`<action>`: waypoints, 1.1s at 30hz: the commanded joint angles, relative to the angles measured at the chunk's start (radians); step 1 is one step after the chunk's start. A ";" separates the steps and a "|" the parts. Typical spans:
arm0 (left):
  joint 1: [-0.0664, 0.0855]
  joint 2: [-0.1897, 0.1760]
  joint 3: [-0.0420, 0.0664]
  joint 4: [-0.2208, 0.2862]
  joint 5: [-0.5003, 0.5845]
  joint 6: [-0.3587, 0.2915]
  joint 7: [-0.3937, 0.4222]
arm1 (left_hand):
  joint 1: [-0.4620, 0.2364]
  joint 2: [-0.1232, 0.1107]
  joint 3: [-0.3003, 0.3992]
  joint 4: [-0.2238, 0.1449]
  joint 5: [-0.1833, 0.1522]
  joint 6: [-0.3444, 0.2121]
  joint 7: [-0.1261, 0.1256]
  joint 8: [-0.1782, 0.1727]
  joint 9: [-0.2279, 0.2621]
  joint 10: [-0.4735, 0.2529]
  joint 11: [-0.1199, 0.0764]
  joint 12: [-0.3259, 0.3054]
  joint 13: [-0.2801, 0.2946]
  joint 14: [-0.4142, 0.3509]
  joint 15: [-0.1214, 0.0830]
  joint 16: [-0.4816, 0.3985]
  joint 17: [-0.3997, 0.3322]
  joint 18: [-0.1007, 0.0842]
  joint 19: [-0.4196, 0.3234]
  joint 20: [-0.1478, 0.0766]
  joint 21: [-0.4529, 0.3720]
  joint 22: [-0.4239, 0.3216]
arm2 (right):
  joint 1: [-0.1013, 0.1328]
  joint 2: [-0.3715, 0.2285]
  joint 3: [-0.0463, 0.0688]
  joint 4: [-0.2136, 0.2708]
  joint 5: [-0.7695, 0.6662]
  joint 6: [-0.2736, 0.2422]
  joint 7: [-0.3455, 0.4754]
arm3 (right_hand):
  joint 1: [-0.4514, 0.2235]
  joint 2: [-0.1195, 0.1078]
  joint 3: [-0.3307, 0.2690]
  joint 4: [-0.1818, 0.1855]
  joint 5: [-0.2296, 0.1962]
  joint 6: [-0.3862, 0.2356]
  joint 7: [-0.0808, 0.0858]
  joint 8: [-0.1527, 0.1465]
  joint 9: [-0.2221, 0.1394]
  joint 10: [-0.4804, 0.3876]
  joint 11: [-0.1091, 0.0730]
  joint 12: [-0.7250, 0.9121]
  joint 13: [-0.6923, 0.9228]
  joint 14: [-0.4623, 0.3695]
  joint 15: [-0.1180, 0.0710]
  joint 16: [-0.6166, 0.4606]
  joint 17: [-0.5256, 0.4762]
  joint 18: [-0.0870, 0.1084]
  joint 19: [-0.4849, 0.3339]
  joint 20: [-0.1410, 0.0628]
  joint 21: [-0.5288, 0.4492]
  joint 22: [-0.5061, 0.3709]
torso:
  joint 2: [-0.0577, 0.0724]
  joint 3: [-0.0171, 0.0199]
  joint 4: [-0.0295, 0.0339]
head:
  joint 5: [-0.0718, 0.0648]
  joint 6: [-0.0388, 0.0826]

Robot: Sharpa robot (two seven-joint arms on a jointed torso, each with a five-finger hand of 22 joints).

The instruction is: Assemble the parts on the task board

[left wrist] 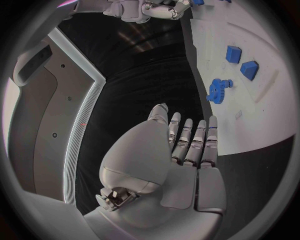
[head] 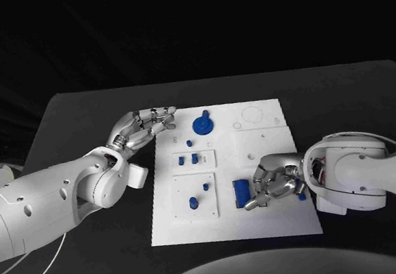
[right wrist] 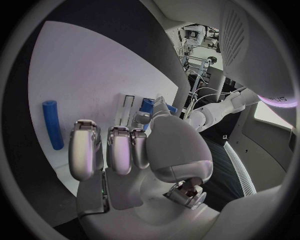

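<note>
1. Head view shows the task board [head: 274,220], a white rectangular plate, lying in the middle of the black tabletop [head: 355,93], with raised white panels and faint round outlines on it.
2. Blue parts lie on the plate: a round gear-like piece [head: 201,124] near its far end, two small blocks [head: 187,159] on a middle panel, a small oval piece [head: 193,203] on the near-left panel, and a blue bar [head: 241,192] just beside the right hand.
3. Left hand [head: 142,128] hovers at the plate's far-left edge; its fingers [left wrist: 197,142] are straight, side by side and hold nothing, as the left wrist view shows, with the gear-like piece [left wrist: 218,90] and two blocks [left wrist: 241,62] ahead of them.
4. Right hand [head: 275,182] sits over the plate's near-right part, fingers [right wrist: 84,147] curled downward. The right wrist view shows the bar [right wrist: 52,124] apart from those fingers, and another blue piece [right wrist: 147,105] behind the thumb; whether the hand holds it I cannot tell.
</note>
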State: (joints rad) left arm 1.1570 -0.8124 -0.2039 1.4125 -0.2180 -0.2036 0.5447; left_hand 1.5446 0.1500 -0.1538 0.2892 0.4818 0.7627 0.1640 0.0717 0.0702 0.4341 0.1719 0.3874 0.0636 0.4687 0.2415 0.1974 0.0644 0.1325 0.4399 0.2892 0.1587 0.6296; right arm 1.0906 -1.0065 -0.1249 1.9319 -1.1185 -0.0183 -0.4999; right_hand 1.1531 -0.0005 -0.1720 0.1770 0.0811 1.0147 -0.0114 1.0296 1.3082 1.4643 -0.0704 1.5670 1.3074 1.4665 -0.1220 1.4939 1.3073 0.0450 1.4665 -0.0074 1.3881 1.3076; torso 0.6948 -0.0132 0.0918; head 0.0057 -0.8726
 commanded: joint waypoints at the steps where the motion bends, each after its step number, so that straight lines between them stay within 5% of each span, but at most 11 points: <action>1: -0.001 0.001 0.001 0.000 0.002 0.020 0.006 | -0.001 0.010 0.006 0.000 0.006 -0.007 0.000 -0.001 -0.001 -0.002 0.006 -0.004 0.001 -0.006 0.003 0.005 -0.001 -0.016 0.003 0.000 0.005 -0.001 | -0.003 0.004 0.000 -0.003 -0.036 0.010 -0.002 | -0.002 -0.003 0.002 0.007 -0.004 0.009 -0.001 0.005 0.031 0.106 -0.006 0.004 0.263 0.081 -0.007 0.003 0.139 -0.003 0.041 -0.007 0.005 0.208 | -0.001 -0.0002 0.0003 | -0.002 0.000; 14: -0.001 0.002 0.001 -0.001 0.002 0.023 0.005 | -0.001 0.011 0.007 0.000 0.007 -0.007 0.001 -0.001 -0.001 -0.002 0.007 -0.004 0.001 -0.005 0.003 0.005 -0.001 -0.017 0.003 -0.001 0.005 -0.001 | -0.004 0.009 0.000 -0.010 -0.036 -0.031 -0.005 | 0.001 0.027 0.014 0.017 0.014 0.023 -0.004 0.021 0.049 0.106 -0.009 0.004 0.263 0.081 -0.009 0.003 0.139 -0.004 0.041 -0.010 0.006 0.209 | 0.000 -0.0005 0.0009 | 0.000 0.000; 21: -0.001 0.001 0.001 -0.001 0.002 0.024 0.004 | 0.000 0.011 0.007 0.000 0.007 -0.007 0.001 -0.001 -0.001 -0.001 0.009 -0.003 0.001 -0.005 0.003 0.005 -0.001 -0.017 0.003 -0.001 0.005 -0.002 | -0.004 0.006 0.000 -0.005 -0.035 -0.033 0.003 | -0.012 0.001 -0.003 0.025 -0.029 -0.006 -0.005 -0.009 0.046 0.106 -0.010 0.004 0.263 0.080 -0.011 0.003 0.137 -0.003 0.041 -0.011 0.005 0.208 | -0.001 -0.0009 0.0008 | -0.002 0.000; 23: -0.001 0.000 0.001 0.000 0.002 0.024 0.005 | 0.000 0.011 0.007 0.000 0.007 -0.007 0.001 -0.001 -0.001 -0.001 0.009 -0.003 0.001 -0.005 0.003 0.005 -0.001 -0.017 0.003 -0.001 0.005 -0.002 | -0.004 -0.009 0.000 0.011 -0.024 -0.043 0.008 | -0.042 -0.032 -0.015 0.055 -0.031 -0.067 -0.005 -0.075 0.022 0.106 -0.010 0.004 0.263 0.080 -0.011 0.001 0.135 -0.003 0.040 -0.012 0.002 0.207 | 0.000 -0.0008 0.0018 | -0.001 0.000; 24: -0.001 0.000 0.001 0.001 0.002 0.023 0.005 | 0.000 0.011 0.007 0.000 0.007 -0.007 0.001 -0.001 -0.001 -0.001 0.009 -0.003 0.001 -0.005 0.003 0.005 -0.001 -0.017 0.003 -0.001 0.005 -0.002 | -0.003 -0.020 0.000 0.021 -0.017 -0.047 0.009 | -0.055 -0.043 -0.018 0.071 -0.032 -0.106 -0.004 -0.119 0.004 0.106 -0.010 0.004 0.263 0.080 -0.011 0.001 0.134 -0.002 0.039 -0.012 0.001 0.207 | 0.000 -0.0006 0.0024 | -0.001 0.000; 25: -0.001 -0.001 0.001 0.001 0.002 0.023 0.006 | 0.000 0.011 0.007 0.000 0.007 -0.007 0.001 -0.001 -0.001 -0.001 0.009 -0.003 0.001 -0.005 0.003 0.005 -0.001 -0.017 0.003 -0.001 0.005 -0.002 | 0.000 -0.033 0.000 0.032 -0.009 -0.051 0.009 | -0.067 -0.053 -0.018 0.091 -0.032 -0.174 -0.003 -0.198 -0.030 0.106 -0.009 0.004 0.263 0.080 -0.011 0.001 0.135 -0.002 0.039 -0.012 0.001 0.207 | 0.000 -0.0005 0.0032 | 0.000 0.000; 26: -0.001 -0.002 0.001 0.002 0.002 0.023 0.006 | 0.000 0.011 0.007 0.000 0.007 -0.007 0.001 -0.001 -0.001 -0.001 0.009 -0.003 0.001 -0.005 0.003 0.005 -0.001 -0.017 0.003 -0.001 0.005 -0.002 | 0.005 -0.045 0.000 0.040 -0.002 -0.056 0.008 | -0.073 -0.057 -0.016 0.103 -0.032 -0.193 -0.002 -0.227 -0.044 0.106 -0.008 0.004 0.263 0.080 -0.010 0.001 0.135 -0.003 0.039 -0.012 0.001 0.207 | 0.001 -0.0004 0.0032 | 0.000 0.000; 29: -0.001 -0.004 0.001 0.002 0.002 0.022 0.006 | 0.000 0.012 0.008 -0.001 0.008 -0.005 0.001 0.000 -0.001 -0.001 0.009 -0.003 0.002 -0.005 0.003 0.006 -0.001 -0.017 0.003 -0.001 0.005 -0.002 | 0.032 -0.080 0.000 0.060 0.017 -0.068 0.002 | -0.107 -0.040 -0.006 0.115 -0.030 -0.204 0.007 -0.299 -0.099 0.106 0.000 0.004 0.263 0.080 -0.005 0.002 0.136 -0.003 0.039 -0.009 0.002 0.207 | 0.000 -0.0003 0.0008 | 0.001 0.000; 30: -0.001 -0.004 0.001 0.001 0.002 0.022 0.007 | 0.000 0.012 0.008 -0.001 0.008 -0.005 0.001 0.000 -0.001 -0.001 0.009 -0.003 0.002 -0.005 0.003 0.006 -0.001 -0.017 0.003 -0.001 0.005 -0.002 | 0.046 -0.095 0.000 0.065 0.020 -0.067 -0.004 | -0.109 -0.028 -0.004 0.112 -0.020 -0.208 0.016 -0.351 -0.143 0.106 0.006 0.004 0.263 0.081 0.001 0.003 0.137 -0.003 0.040 -0.005 0.003 0.207 | -0.001 -0.0007 0.0000 | 0.001 0.000; 31: -0.001 -0.004 0.000 0.000 0.002 0.021 0.008 | 0.000 0.012 0.008 -0.001 0.008 -0.005 0.001 0.000 0.000 -0.001 0.009 -0.003 0.002 -0.005 0.003 0.006 -0.001 -0.017 0.003 -0.001 0.005 -0.002 | 0.061 -0.109 0.001 0.068 0.019 -0.061 -0.011 | -0.092 -0.014 -0.005 0.111 0.031 -0.178 0.030 -0.436 -0.233 0.106 0.020 0.004 0.263 0.081 0.015 0.003 0.136 -0.004 0.040 0.006 0.004 0.207 | -0.002 -0.0017 -0.0021 | 0.002 0.000; 33: -0.001 -0.004 0.000 -0.001 0.003 0.017 0.012 | 0.001 0.012 0.008 -0.001 0.009 -0.001 0.001 0.001 0.000 0.000 0.011 -0.003 0.002 -0.007 0.002 0.005 -0.001 -0.016 0.003 -0.001 0.005 -0.003 | 0.094 -0.136 0.000 0.070 0.012 -0.030 -0.032 | -0.043 0.008 0.015 0.090 0.270 -0.180 0.037 -0.494 -0.287 0.106 0.025 0.004 0.263 0.079 0.016 -0.001 0.130 -0.002 0.037 0.008 -0.003 0.205 | -0.004 -0.0032 -0.0001 | -0.001 0.000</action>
State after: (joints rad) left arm 1.1564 -0.8179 -0.2040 1.4109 -0.2179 -0.1985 0.5427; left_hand 1.5446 0.1500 -0.1511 0.2865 0.4857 0.7627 0.1640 0.0717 0.0702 0.4328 0.1764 0.3874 0.0640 0.4687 0.2415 0.1974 0.0644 0.1325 0.4399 0.2892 0.1587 0.6280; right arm 1.1724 -1.1325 -0.1249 1.9990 -1.1184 -0.0650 -0.5042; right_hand 1.0948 0.0049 -0.1603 0.2730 0.3005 0.8334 0.0206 0.5532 1.0375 1.4648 -0.0510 1.5670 1.3081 1.4646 -0.1125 1.4939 1.3081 0.0451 1.4664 -0.0031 1.3880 1.3075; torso 0.6939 -0.0142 0.0922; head 0.0069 -0.8726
